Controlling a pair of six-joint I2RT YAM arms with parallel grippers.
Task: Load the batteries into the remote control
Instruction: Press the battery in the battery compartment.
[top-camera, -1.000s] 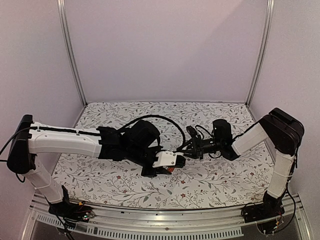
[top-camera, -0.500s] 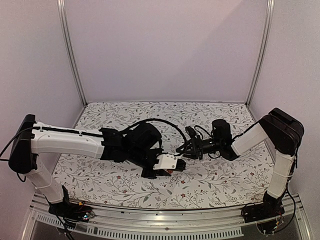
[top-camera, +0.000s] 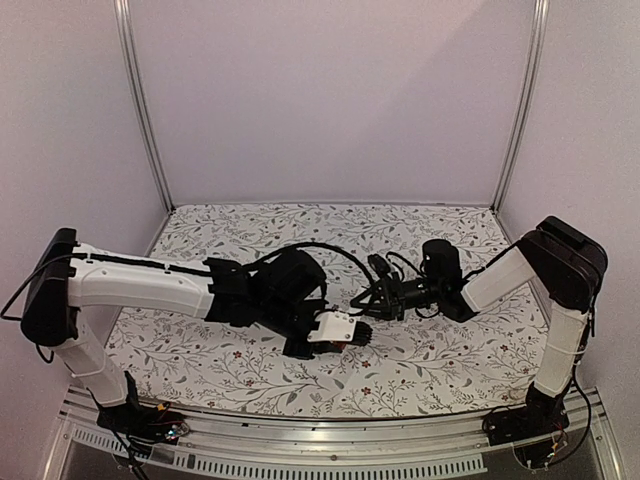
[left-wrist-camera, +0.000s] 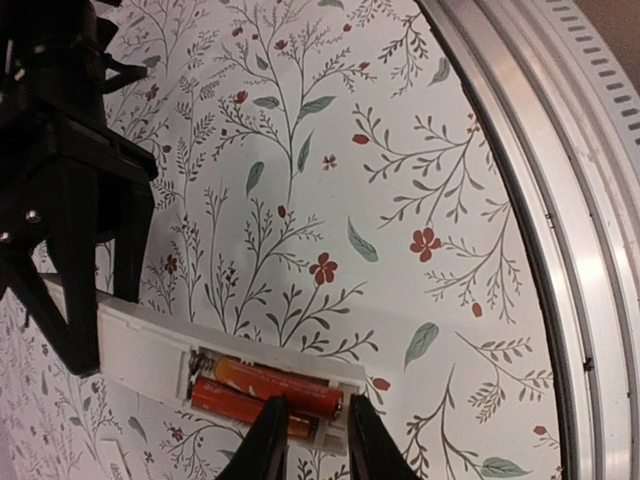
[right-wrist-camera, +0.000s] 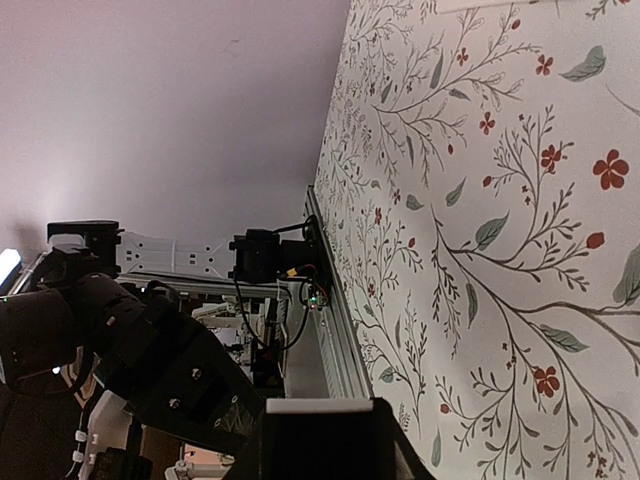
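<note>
The left end effector (left-wrist-camera: 313, 428) stands at the compartment end of the remote control (left-wrist-camera: 150, 350). Its fingers (left-wrist-camera: 272, 440) are a narrow gap apart and closed on nothing. One finger overlaps the nearer cell; the other lies just past the end wall of the remote control.

The right end effector (left-wrist-camera: 100, 325) is clamped on the opposite end of the remote control, with one finger on the battery side and the other on the opposite face. The right wrist view shows only a white edge between its fingers.

The batteries (left-wrist-camera: 265, 385) lie side by side in the open compartment (left-wrist-camera: 270, 385) of the remote control. The frames do not show whether either cell is fully seated. The remote control is held above the surface.

Probable faults from this position:

- Lever action. Downward force at the compartment end acts far from the clamp. The remote control can pivot or slip in the right end effector.
- Ejection. A cell seated at one end only can spring out of the compartment when released.
- Snagging. The finger beyond the end wall can catch that wall during retraction and drag the remote control.
- Contact. Both end effectors work along one short remote control, so a small lateral error brings them together.
</note>
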